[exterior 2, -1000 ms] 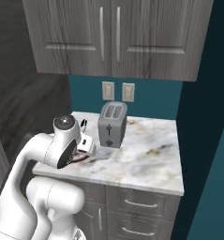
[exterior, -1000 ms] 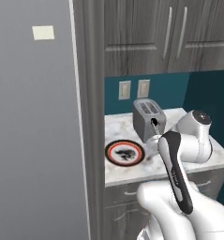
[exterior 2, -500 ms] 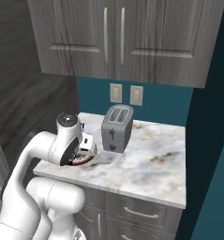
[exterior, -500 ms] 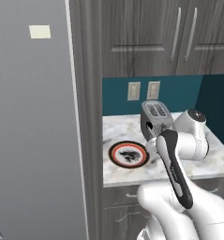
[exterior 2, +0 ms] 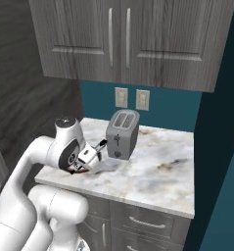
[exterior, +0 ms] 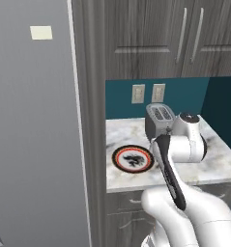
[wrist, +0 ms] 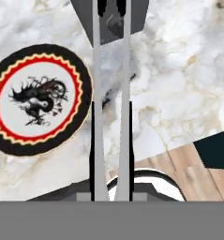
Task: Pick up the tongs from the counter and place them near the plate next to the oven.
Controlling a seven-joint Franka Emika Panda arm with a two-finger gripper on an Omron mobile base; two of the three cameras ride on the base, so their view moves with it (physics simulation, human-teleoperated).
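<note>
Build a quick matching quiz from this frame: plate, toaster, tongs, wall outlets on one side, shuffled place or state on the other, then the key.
Things:
1. plate
2. toaster
3. tongs
4. wall outlets

Places or states:
A. on the teal wall under the upper cabinets
B. held in the shut gripper, above the counter
C. flat on the marble, near the tall grey panel
D. upright at the back of the counter, slots up

Pairs: 1-C, 2-D, 3-B, 4-A
</note>
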